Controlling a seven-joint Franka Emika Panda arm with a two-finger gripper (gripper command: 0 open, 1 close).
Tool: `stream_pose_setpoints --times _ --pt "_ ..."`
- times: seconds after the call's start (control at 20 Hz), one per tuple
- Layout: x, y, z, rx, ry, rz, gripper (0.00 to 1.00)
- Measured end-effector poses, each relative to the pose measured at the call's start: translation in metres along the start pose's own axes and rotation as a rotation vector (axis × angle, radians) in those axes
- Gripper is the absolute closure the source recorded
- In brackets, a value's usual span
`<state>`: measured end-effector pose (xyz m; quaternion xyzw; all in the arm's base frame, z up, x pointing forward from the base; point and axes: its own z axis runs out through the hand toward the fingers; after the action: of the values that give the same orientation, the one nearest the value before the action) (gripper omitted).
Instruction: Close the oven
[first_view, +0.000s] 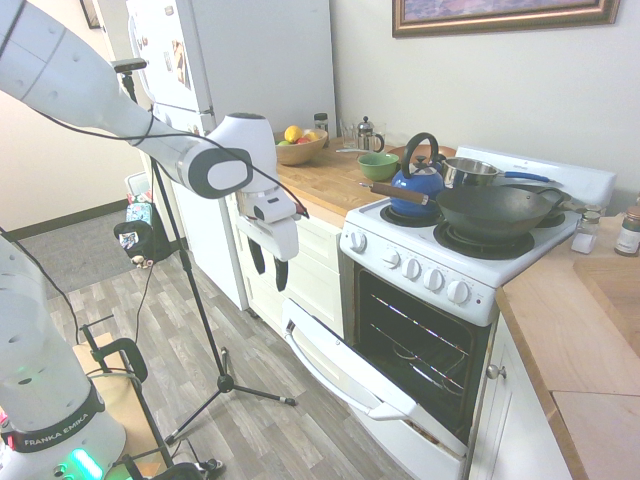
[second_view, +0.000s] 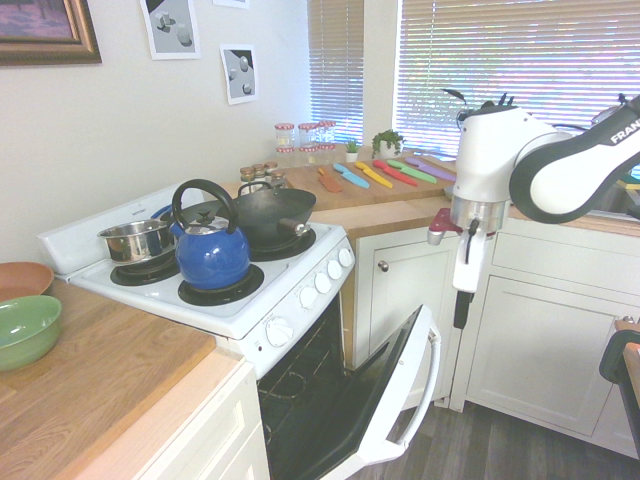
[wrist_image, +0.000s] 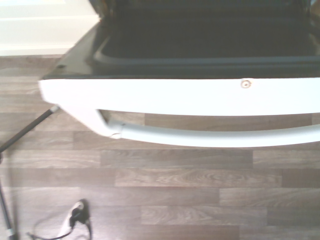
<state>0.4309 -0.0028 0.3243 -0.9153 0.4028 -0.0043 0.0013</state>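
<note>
This is a kitchen. It has a white stove (first_view: 478, 230) with a blue kettle (first_view: 417, 186) and a big black pan (first_view: 497, 212) on top, a tall white fridge (first_view: 235, 60), and wooden worktops (second_view: 110, 375). Bright knives, or maybe other tools (second_view: 374, 174), lie near the window (second_view: 490, 75).
</note>
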Motion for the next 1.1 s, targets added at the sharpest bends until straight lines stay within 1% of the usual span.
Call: stream_pose_setpoints --times 0.3,0.6,0.85,1.0,1.1 --pt "0.006 0.009 0.082 0.004 -0.024 0.001 0.0" --pt "0.01 0.011 0.144 0.028 -0.017 -0.009 0.0" --pt "0.019 0.002 0.181 0.058 0.005 -0.03 0.0" --pt "0.031 -0.01 0.188 0.074 0.023 -0.049 0.0" --pt "0.041 -0.016 0.19 0.083 0.031 -0.043 0.0"
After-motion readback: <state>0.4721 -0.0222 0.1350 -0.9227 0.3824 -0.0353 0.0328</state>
